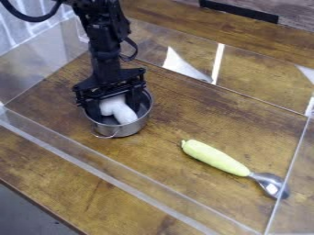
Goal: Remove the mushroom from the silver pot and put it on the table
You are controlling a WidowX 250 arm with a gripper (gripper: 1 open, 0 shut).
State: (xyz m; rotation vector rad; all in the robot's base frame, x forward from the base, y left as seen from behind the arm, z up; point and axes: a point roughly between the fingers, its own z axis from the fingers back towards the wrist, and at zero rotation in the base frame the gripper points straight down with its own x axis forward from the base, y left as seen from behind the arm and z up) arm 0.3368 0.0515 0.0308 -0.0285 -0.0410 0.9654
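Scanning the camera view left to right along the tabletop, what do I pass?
Silver pot with the open gripper lowered over the mushroom inside it → yellow-green corn-like piece → metal spoon end, all on the table.

No legible text, label, brand, number or sign appears on any object, wall or surface in the camera view.

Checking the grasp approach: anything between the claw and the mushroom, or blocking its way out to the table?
Nothing visible. The open claw sits over the silver pot, straddling the mushroom. Only the low pot wall needs clearing; the table beside it is bare.
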